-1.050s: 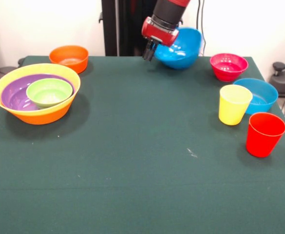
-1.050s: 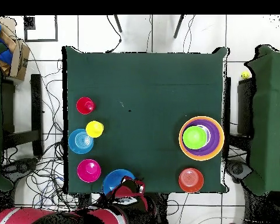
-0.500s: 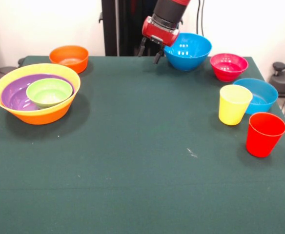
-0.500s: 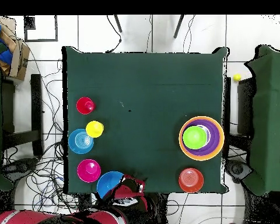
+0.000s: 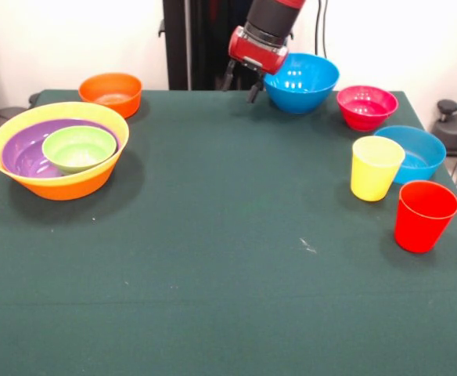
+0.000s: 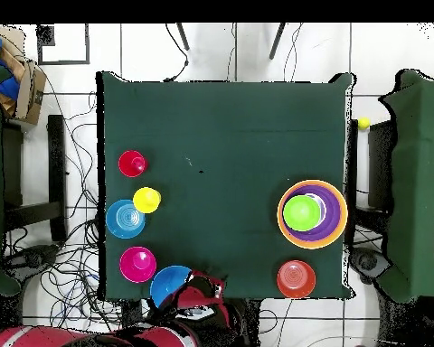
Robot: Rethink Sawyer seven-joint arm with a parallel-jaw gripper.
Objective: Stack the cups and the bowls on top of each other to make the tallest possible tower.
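Since a second ago the big blue bowl (image 5: pixel 300 81) has gone from tilted up against the gripper (image 5: pixel 239 81) to sitting level at the table's (image 5: pixel 228 258) back edge; over the last half second almost nothing shifts. The gripper hangs just beside that bowl's rim, fingers parted, holding nothing.

Largest first. The tower (image 5: pixel 59 149) sits at the front view's left: a large yellow-orange bowl (image 5: pixel 72 182) as base, a wide purple bowl (image 5: pixel 25 153) nested in it, a small green bowl (image 5: pixel 79 148) on top. Only one yellow-orange bowl shows. The big blue bowl comes next in size, then a shallower blue bowl (image 5: pixel 413 153) at the right edge, behind the cups. The orange bowl (image 5: pixel 111 93) stands alone at the back left, the pink-red bowl (image 5: pixel 366 106) near the big blue one. The yellow cup (image 5: pixel 376 168) and red cup (image 5: pixel 424 215) stand upright, close together, the yellow one just in front of the shallow blue bowl.

Handling, as a judgement: all look like thin glossy plastic, so light, stiff and slippery. Bowls probably want a pinch on the rim wall, one finger inside and one outside; a rim grip will likely tip a wide bowl. Cups are narrow enough to pinch at the rim too. Nested bowls add little height; flipping some would add more but risks sliding.
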